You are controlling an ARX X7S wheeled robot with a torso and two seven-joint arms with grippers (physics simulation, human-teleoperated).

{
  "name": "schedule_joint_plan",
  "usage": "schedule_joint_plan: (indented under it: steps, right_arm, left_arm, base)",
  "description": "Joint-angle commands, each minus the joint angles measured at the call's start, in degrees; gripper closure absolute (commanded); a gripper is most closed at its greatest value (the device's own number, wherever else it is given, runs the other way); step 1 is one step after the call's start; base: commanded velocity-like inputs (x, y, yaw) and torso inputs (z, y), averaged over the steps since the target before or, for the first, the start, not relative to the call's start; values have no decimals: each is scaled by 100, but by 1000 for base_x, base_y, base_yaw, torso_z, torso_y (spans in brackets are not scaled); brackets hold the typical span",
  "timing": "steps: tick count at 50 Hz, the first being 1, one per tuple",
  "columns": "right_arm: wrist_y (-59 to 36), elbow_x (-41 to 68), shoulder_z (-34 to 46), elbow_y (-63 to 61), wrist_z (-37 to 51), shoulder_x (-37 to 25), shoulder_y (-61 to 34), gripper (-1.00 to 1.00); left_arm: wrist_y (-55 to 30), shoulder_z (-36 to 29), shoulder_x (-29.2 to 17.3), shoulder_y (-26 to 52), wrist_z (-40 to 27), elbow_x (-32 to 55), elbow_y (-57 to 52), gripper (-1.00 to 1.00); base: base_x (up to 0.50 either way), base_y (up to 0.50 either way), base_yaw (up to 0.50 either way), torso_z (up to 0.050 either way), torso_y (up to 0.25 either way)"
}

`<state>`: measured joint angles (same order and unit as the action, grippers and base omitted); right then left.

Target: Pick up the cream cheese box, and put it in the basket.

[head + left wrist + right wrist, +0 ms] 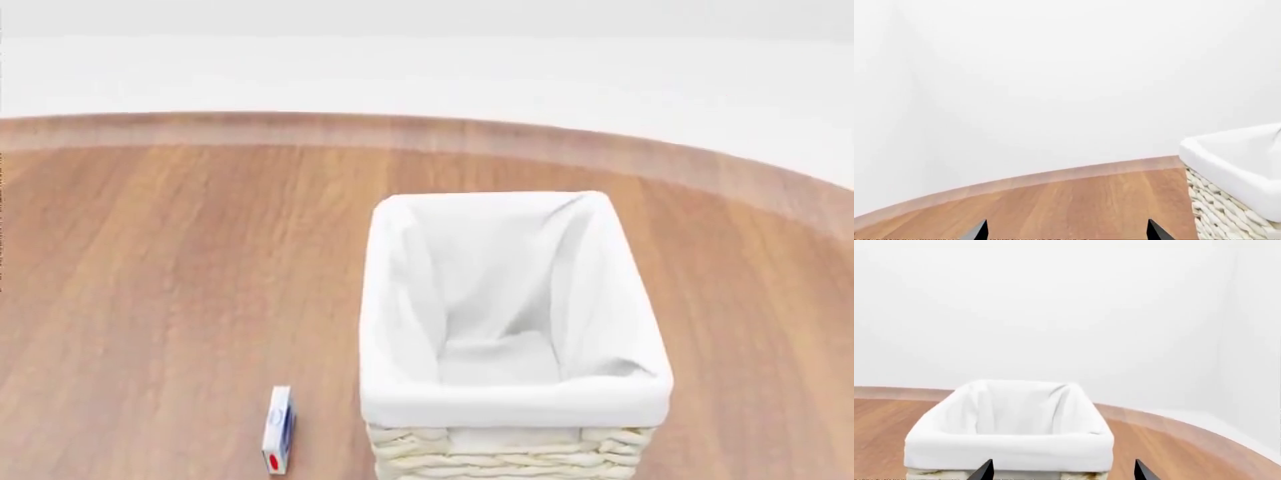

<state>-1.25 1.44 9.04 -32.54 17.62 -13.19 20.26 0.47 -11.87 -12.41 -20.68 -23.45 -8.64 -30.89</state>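
Note:
The cream cheese box (278, 430) is a small thin white box with blue and red marks, standing on its edge on the wooden table, just left of the basket. The basket (514, 400) is tall, woven, with a white cloth lining; it looks empty inside. It also shows in the right wrist view (1007, 450) and at the edge of the left wrist view (1234, 170). Neither gripper shows in the head view. My left gripper (1067, 232) is open with only table between its tips. My right gripper (1064, 471) is open, facing the basket's near side.
The round wooden table (160, 250) has a pale rim running along the back (400, 128) and curving down the right side. White walls stand beyond it.

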Motion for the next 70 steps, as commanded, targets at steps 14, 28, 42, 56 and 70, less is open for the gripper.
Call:
schedule_joint_plan:
  steps: [14, 28, 42, 56, 70]
  right_arm:
    - [7, 107, 86, 85, 104, -59, -21, -100]
    - [-78, 125, 140, 61, 195, -129, -113, -100]
    - [30, 115, 216, 87, 269, -198, -74, -100]
    - [63, 100, 319, 203, 334, -225, -118, -100]
    - [77, 129, 375, 246, 391, -272, -134, -100]
  left_arm:
    - [-26, -77, -45, 96, -111, -5, 162, -100]
    - [-160, -131, -105, 131, -48, 100, 58, -100]
    - [-241, -153, -177, 189, 85, 387, 96, -100]
    - [-235, -31, -208, 256, -11, 637, 223, -100]
    - [-182, -159, -231, 274, -208, 350, 317, -100]
  base:
    - [0, 0, 0, 0, 0]
    - [0, 0, 0, 0, 0]
    - [0, 0, 0, 0, -36]
    - [0, 0, 0, 0, -250]
    - [0, 0, 0, 0, -161]
